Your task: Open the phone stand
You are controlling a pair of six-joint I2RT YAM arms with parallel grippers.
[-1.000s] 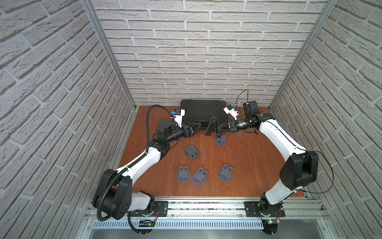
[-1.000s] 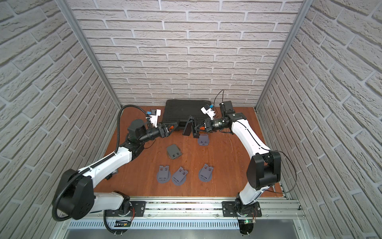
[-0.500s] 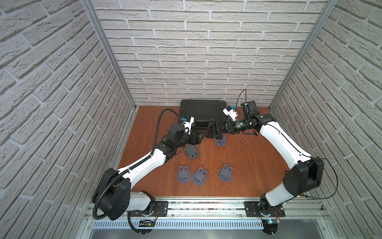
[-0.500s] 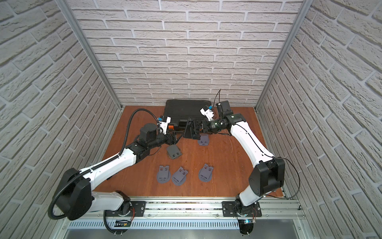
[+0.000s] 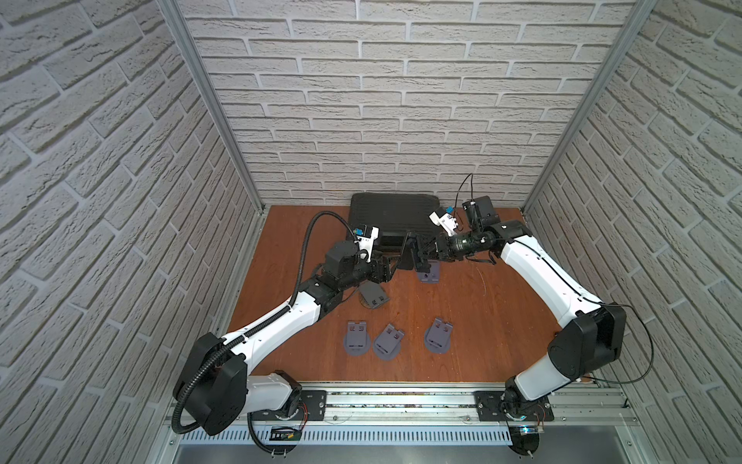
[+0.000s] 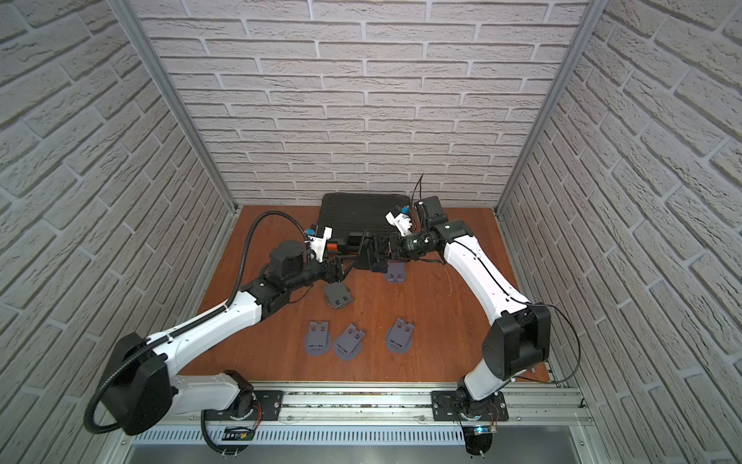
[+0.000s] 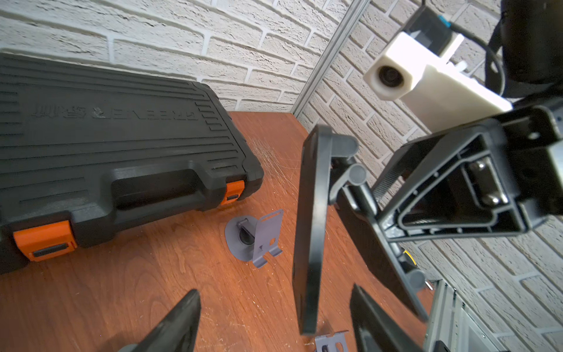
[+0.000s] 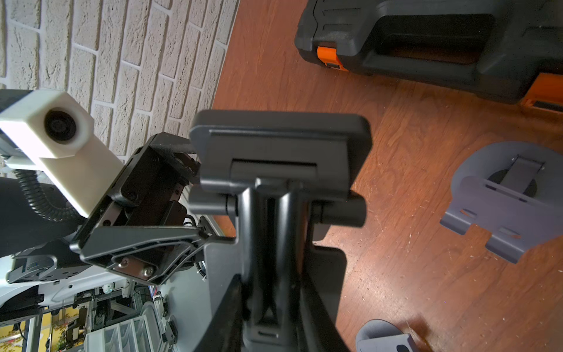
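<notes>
A black phone stand [image 5: 408, 251] [image 6: 364, 252] hangs above the table's back middle. My right gripper [image 8: 271, 292] is shut on its hinged arm, and the stand's plate [image 8: 280, 143] is folded out away from the arm. In both top views my right gripper [image 5: 422, 257] [image 6: 376, 257] reaches in from the right. My left gripper [image 5: 387, 270] [image 6: 341, 271] comes from the left and stands open. In the left wrist view the lower end of the plate [image 7: 309, 231] sits inside my left gripper [image 7: 274, 289], nearer one finger, with a gap on each side.
A black tool case [image 5: 391, 215] with orange latches [image 7: 45, 240] lies against the back wall. Several grey phone stands lie on the wooden table: one [image 5: 429, 275] under the held stand, one [image 5: 373, 296] below my left wrist, three in a front row [image 5: 387, 341].
My left arm has swung right and forward from the tool case, bringing its open gripper up to the held stand. My right gripper has shifted slightly left with the stand.
</notes>
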